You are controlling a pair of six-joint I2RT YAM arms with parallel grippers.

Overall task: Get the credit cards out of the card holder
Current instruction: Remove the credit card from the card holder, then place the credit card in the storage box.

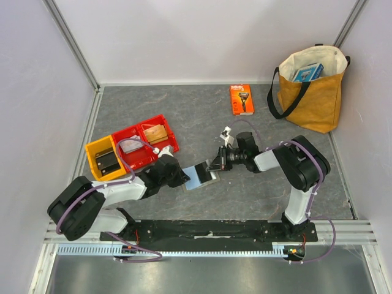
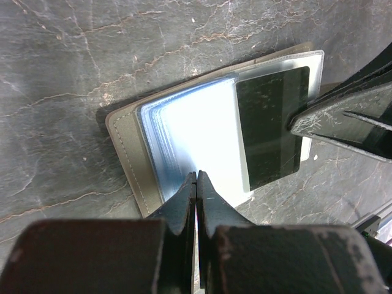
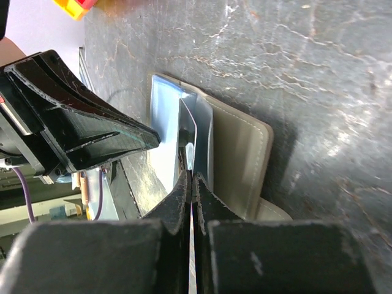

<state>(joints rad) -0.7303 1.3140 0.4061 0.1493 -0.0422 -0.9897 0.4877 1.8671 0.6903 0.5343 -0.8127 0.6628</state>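
Centre of dark marbled tabletop (image 1: 184,116): small flat grey folding card holder (image 2: 122,138), lying open, pale blue clear plastic sleeves (image 2: 196,122) stacked on the inner face. In the top sleeve, one thin rectangular blackish card (image 2: 272,125), flat, on the side away from the spine.

Left gripper (image 2: 196,182), black, two-finger: clenched, tips together with no gap, set on the near edge of the sleeve stack. Pinching plastic or merely bearing down, cannot tell.

Right gripper (image 3: 191,182), black: clenched on the outer edge of the blackish card, thin pale edge showing between the pads. Sleeve plastic caught too or not, cannot tell.

Left of the holder, in a touching row: yellow plastic bin (image 1: 90,160) and red plastic bins (image 1: 138,127), small items inside. Far side: orange razor package (image 1: 241,99), flat. Far right corner: tan tote bag (image 1: 309,101), upright, blue box (image 1: 308,72) inside.
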